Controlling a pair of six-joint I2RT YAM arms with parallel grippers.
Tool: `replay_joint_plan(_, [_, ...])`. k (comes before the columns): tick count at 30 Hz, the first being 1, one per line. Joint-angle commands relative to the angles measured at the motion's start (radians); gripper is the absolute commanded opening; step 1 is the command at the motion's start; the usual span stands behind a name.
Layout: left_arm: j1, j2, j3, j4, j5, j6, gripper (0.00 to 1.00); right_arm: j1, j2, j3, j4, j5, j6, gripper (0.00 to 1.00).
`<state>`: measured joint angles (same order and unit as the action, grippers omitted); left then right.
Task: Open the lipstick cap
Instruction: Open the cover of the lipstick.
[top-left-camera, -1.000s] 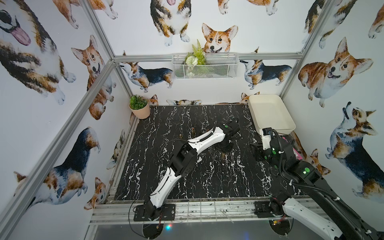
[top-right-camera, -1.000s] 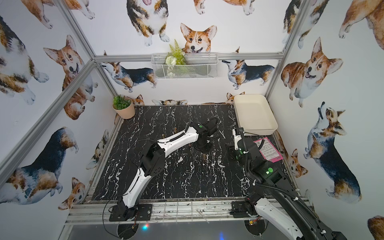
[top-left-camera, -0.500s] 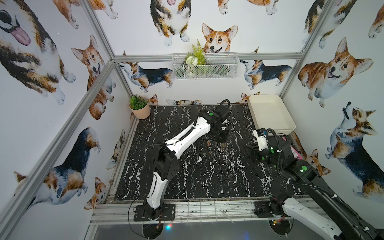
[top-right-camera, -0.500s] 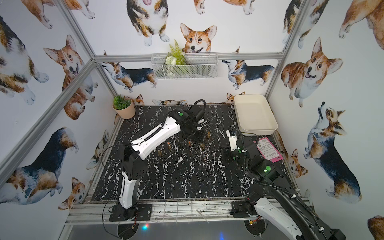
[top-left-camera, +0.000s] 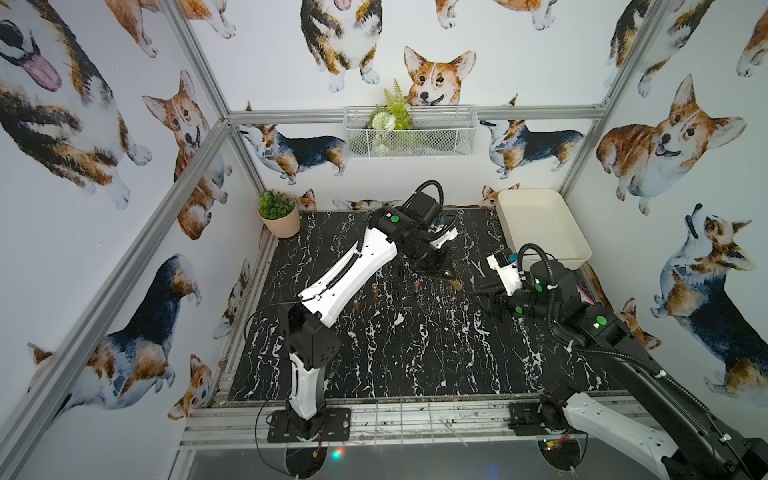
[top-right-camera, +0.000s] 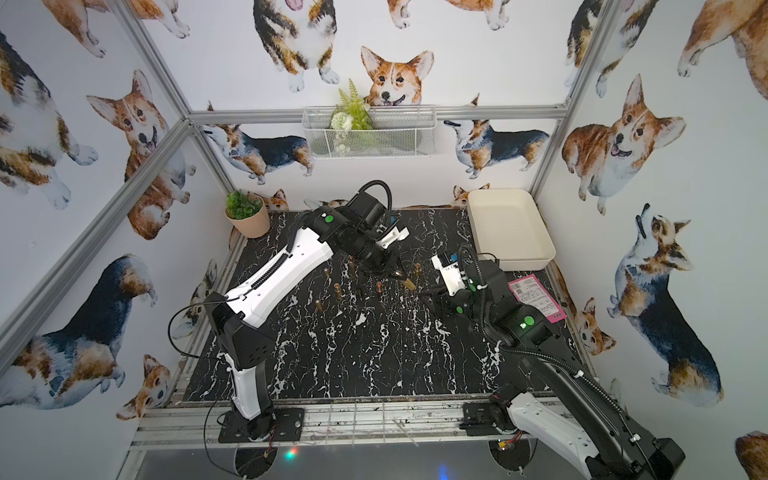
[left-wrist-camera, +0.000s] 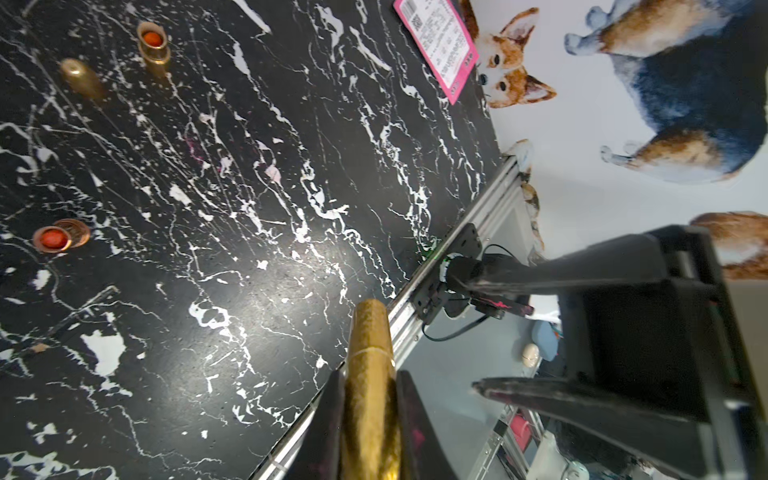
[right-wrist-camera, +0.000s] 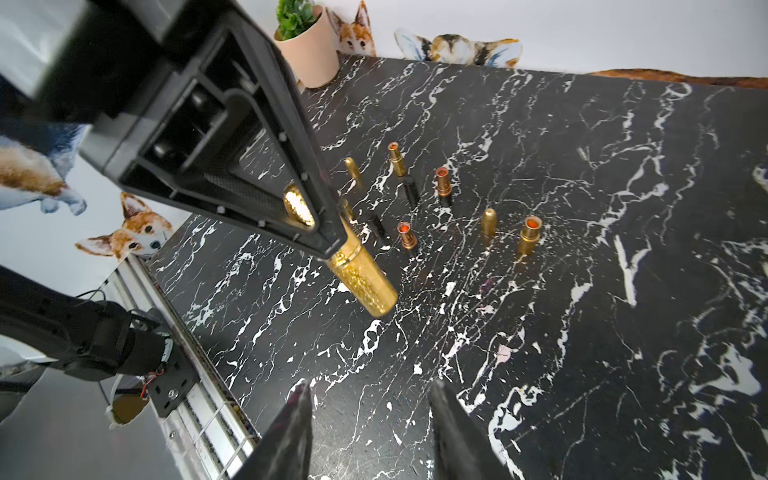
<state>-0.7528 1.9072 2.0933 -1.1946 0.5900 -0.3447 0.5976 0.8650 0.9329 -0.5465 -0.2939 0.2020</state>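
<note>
A gold glitter lipstick (left-wrist-camera: 370, 399) is clamped between the fingers of my left gripper (left-wrist-camera: 370, 376), held above the black marble table (top-left-camera: 395, 353). Its capped end (right-wrist-camera: 365, 282) sticks out past the fingertips, with the cap seam just beyond them. Both top views show the lipstick (top-left-camera: 456, 284) (top-right-camera: 409, 284) pointing from the left gripper (top-left-camera: 448, 275) toward my right gripper (top-left-camera: 478, 293). The right gripper (right-wrist-camera: 370, 384) is open and empty, a short gap from the cap tip.
Several uncapped lipsticks (right-wrist-camera: 530, 237) and loose gold caps (right-wrist-camera: 489, 220) stand on the table mostly to the left of the held one. A white tray (top-left-camera: 544, 232) sits back right, a potted plant (top-left-camera: 280, 216) back left, a pink card (top-right-camera: 536, 297) by the right edge.
The left arm has swung and risen, turning the held lipstick toward the right gripper. The right gripper has moved left, closer to the cap.
</note>
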Motion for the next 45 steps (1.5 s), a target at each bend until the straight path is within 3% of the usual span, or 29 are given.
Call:
replay_joint_plan(1, [0.002, -0.015, -0.006, -0.003, 0.105, 0.005, 0.09, 0.002, 0.027, 0.035, -0.014, -0.049, -0.074, 0.47])
replay_joint_plan(6, [0.001, -0.029, -0.025, 0.033, 0.17, -0.013, 0.09, 0.001, 0.039, 0.044, -0.012, -0.064, -0.088, 0.45])
replay_joint_plan(23, [0.004, -0.017, -0.033, 0.054, 0.238, -0.019, 0.05, 0.022, 0.065, 0.063, -0.036, -0.06, -0.11, 0.35])
replay_joint_plan(27, [0.008, -0.01, -0.032, 0.047, 0.229, -0.014, 0.0, 0.032, 0.07, 0.065, -0.038, -0.06, -0.112, 0.29])
replay_joint_plan(45, [0.041, 0.003, -0.027, 0.044, 0.225, -0.006, 0.0, 0.084, 0.04, 0.048, -0.094, -0.024, -0.1, 0.08])
